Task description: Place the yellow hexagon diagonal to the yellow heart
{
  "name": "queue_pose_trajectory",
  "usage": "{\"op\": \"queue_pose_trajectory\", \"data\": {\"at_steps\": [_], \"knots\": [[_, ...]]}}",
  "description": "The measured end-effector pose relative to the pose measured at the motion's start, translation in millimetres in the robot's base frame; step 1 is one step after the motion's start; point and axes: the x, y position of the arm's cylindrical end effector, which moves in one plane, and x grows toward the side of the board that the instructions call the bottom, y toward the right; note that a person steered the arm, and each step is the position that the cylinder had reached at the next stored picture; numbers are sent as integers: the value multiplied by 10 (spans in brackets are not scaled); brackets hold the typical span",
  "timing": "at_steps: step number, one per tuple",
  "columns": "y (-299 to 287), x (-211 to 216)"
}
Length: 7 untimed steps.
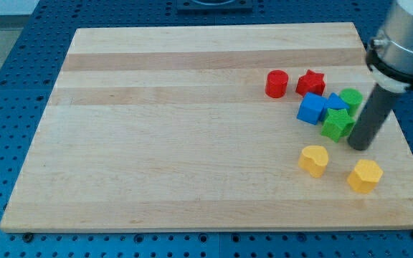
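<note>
Tool: straight dark rod, no jaws to open or close, nothing gripped; lower end, my tip [360, 146], resting on the pale wooden counter [192, 143] near the view's right edge.

Immediately to the view's left of the tip: green star-shaped block [336, 124], touching or almost touching the rod. Behind the rod, toward the view's top: second green block [350, 99], shape partly hidden. Further to the view's left of the tip: blue cube-like block [311, 109], with a second blue block [335, 102] wedged between it and the green pair; all four packed together. Beyond that cluster, up and to the view's left: red star-shaped block [310, 82] and red cylinder block [277, 83], side by side, slightly apart.

Task item, yellow hexagon block [365, 175]: just below the tip toward the view's bottom, clear of it. Yellow heart-shaped block [314, 160]: down and to the view's left of the tip, near the hexagon, sitting slightly higher in the view, a gap between the two.
</note>
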Motion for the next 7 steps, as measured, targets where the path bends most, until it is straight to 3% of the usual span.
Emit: {"op": "queue_pose_trajectory", "data": {"at_steps": [1, 4, 7], "knots": [[287, 251], [97, 581], [44, 301]]}}
